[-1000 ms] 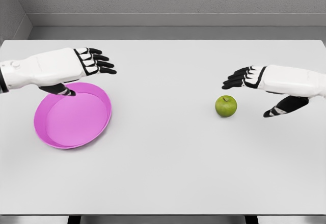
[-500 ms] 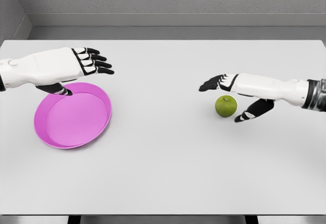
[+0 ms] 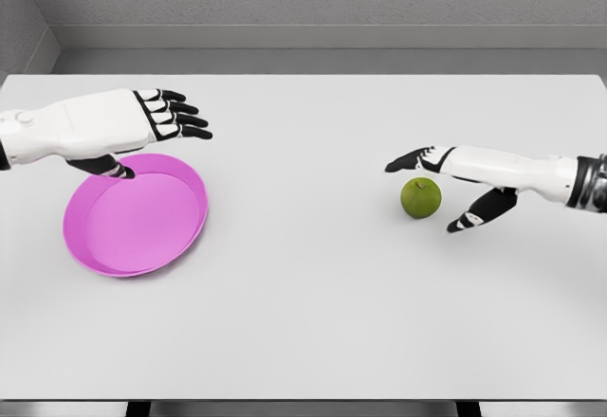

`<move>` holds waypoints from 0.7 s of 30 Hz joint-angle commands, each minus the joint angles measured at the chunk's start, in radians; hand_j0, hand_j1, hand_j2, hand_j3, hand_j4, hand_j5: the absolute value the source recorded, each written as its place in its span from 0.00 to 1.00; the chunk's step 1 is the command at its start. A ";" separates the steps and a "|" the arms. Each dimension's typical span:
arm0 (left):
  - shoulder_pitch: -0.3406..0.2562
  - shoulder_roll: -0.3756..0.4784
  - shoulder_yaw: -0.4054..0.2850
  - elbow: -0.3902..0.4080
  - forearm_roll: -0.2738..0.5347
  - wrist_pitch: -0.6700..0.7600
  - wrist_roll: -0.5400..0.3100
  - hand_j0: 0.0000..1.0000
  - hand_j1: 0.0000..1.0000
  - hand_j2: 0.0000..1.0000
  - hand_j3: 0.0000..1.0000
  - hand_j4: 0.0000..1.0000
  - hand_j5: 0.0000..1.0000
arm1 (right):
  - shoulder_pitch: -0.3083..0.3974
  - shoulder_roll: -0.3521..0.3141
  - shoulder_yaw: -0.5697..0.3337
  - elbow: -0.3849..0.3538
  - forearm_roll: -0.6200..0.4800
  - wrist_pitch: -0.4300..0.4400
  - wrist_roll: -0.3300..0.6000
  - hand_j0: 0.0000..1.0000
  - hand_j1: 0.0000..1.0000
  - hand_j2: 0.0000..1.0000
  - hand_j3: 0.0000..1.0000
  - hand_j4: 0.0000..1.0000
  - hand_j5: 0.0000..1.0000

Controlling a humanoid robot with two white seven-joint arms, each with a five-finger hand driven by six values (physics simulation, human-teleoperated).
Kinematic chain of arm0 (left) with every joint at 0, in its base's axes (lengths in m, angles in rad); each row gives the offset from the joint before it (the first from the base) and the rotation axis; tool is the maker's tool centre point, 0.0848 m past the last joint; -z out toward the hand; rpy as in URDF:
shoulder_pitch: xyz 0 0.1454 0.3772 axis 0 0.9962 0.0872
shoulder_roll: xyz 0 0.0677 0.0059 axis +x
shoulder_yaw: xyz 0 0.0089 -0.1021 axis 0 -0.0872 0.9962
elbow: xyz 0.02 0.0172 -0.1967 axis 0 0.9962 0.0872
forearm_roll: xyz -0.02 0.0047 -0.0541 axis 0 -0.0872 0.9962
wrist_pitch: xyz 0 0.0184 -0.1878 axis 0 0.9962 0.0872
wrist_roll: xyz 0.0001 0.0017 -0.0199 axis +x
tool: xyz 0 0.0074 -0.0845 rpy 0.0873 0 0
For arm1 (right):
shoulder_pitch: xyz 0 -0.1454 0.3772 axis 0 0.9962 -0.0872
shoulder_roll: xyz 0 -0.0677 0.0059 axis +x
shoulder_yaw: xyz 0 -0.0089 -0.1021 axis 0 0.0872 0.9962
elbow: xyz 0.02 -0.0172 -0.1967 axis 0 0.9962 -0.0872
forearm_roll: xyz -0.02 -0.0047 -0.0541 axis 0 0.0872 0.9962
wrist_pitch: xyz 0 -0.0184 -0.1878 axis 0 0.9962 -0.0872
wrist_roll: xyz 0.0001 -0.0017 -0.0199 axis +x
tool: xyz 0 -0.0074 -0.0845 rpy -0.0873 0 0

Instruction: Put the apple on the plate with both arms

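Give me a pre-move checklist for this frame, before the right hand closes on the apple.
1. Green apple resting free on the table: ok.
2. Right hand open, fingers above the apple and thumb low beside it: ok.
3. Hand touching the apple: cannot tell; the fingers come close to its top in the head view, but no grasp shows.
4. Pink plate empty and ready to receive the apple: ok.
5. Left hand open, over the plate's far rim: ok; whether it touches the rim, cannot tell.
6. Table path between apple and plate bare: ok.
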State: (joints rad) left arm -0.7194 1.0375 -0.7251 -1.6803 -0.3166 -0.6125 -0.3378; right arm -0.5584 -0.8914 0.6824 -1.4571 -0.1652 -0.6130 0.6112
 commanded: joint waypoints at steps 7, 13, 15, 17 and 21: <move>0.002 -0.001 0.001 0.002 0.007 0.002 -0.007 1.00 1.00 1.00 1.00 1.00 1.00 | -0.009 0.012 0.009 0.080 -0.010 0.006 0.000 1.00 1.00 1.00 1.00 1.00 1.00; 0.003 -0.001 0.000 -0.001 0.007 0.002 -0.010 1.00 1.00 1.00 1.00 1.00 1.00 | -0.031 0.040 0.046 0.133 -0.008 0.007 0.000 1.00 1.00 1.00 1.00 1.00 1.00; -0.002 -0.001 0.001 0.005 0.007 0.002 -0.010 1.00 1.00 1.00 1.00 1.00 1.00 | -0.031 0.049 0.048 0.133 -0.008 0.009 0.000 1.00 1.00 1.00 1.00 1.00 1.00; 0.001 -0.001 0.001 0.002 0.007 0.002 -0.010 1.00 1.00 1.00 1.00 1.00 1.00 | -0.032 0.060 0.066 0.133 -0.004 0.012 0.000 1.00 1.00 1.00 1.00 1.00 1.00; 0.003 -0.001 0.010 0.005 0.007 0.002 -0.010 1.00 1.00 1.00 1.00 1.00 1.00 | -0.041 0.083 0.077 0.176 0.004 0.010 0.000 1.00 1.00 1.00 1.00 1.00 1.00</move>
State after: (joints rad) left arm -0.7148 1.0363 -0.7207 -1.6766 -0.3159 -0.6126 -0.3487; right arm -0.6044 -0.8221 0.7538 -1.3053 -0.1576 -0.6047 0.6112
